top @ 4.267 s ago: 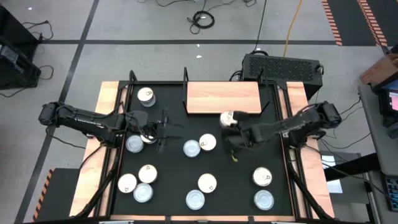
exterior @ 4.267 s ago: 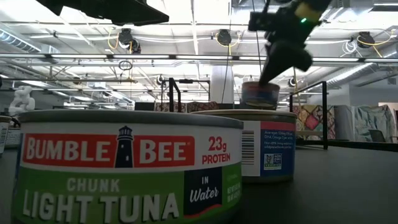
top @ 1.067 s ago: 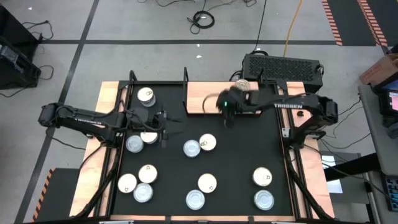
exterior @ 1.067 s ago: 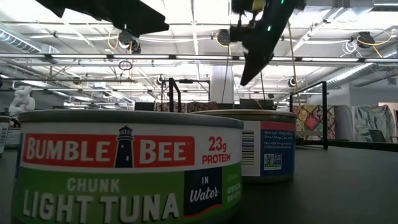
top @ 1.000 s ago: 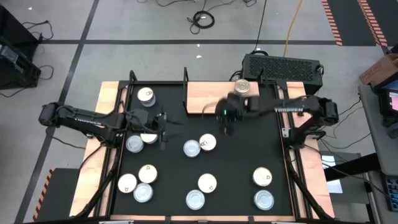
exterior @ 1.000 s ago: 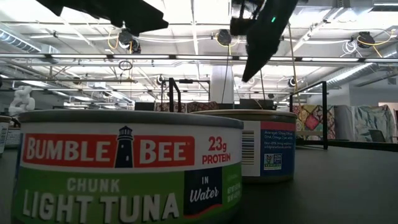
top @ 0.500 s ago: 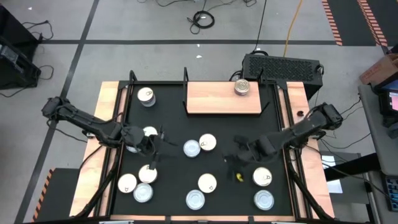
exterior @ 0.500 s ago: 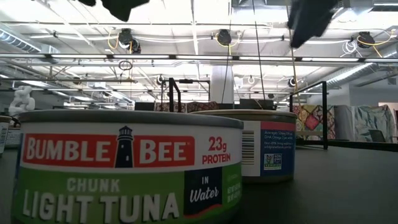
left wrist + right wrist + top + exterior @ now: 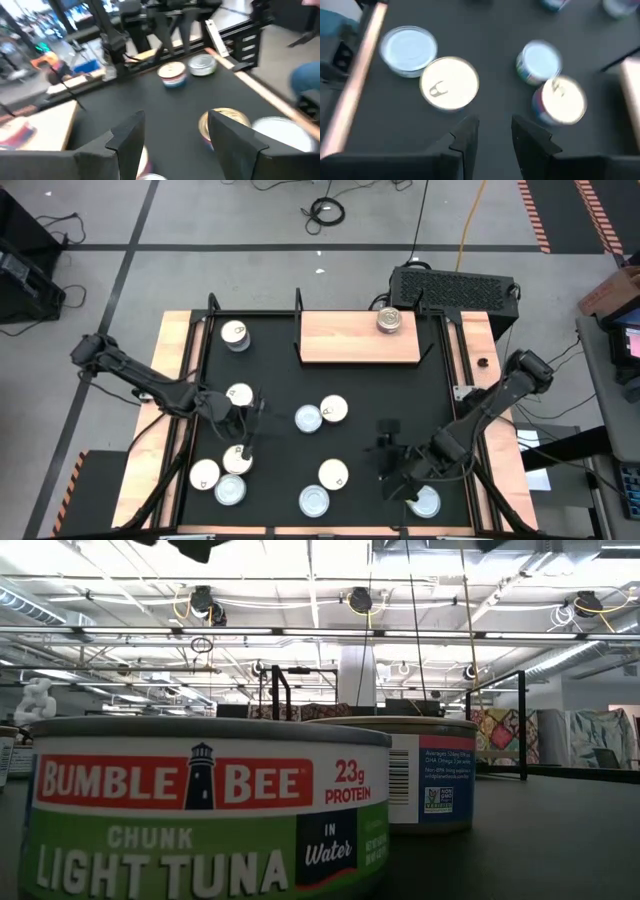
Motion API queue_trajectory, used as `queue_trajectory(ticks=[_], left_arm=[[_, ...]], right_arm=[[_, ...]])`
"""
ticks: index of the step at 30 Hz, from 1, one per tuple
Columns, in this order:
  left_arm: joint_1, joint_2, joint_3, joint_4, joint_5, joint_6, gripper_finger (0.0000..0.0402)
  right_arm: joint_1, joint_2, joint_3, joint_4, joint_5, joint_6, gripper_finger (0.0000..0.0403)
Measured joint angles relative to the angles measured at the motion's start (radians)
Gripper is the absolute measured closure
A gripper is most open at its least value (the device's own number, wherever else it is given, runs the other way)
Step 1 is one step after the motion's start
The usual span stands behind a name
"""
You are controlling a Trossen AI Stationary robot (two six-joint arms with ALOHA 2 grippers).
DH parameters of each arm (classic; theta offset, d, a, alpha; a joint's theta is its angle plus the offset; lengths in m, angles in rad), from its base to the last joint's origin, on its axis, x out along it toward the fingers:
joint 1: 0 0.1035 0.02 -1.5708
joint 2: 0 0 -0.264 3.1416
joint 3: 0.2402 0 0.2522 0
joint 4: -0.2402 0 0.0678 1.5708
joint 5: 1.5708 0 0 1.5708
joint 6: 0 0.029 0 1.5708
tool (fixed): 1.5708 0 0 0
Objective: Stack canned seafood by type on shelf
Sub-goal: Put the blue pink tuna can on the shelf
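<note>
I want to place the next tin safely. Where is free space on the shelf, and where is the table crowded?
The shelf is bare except one tin at its back right corner. The mat between shelf and the middle pair of tins is also free. The front left cluster, where the left gripper hovers, is crowded.

bright, even overhead light; both wrist views smeared by motion blur, ceiling lamps glaring in the low view.

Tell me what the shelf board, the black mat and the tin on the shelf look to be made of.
Shelf board: pale wood, matte, faint grain streaks; solid or laminate can't be told. Black mat: flat, dull, no glare, probably rubber or foam. Tin on the shelf: metal, a shiny gold-toned top that catches the light.
</note>
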Motion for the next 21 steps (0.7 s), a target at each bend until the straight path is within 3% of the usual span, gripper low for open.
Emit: queue_trajectory(ticks=[5, 14, 21], left_arm=[[0.059, 0.026, 0.000, 0.051, -0.046, 0.023, 0.0185], [0.169, 0.000, -0.047, 0.047, 0.031, 0.072, 0.0185], [0.288, -0.225, -0.180, 0.154, 0.110, 0.071, 0.0185]], right_arm=[[-0.035, 0.075, 0.000, 0.052, 0.013, -0.152, 0.0273], [-0.109, 0.132, 0.000, 0.096, 0.006, -0.205, 0.0203], [-0.172, 0.132, 0.000, 0.102, 0.001, -0.302, 0.0175]])
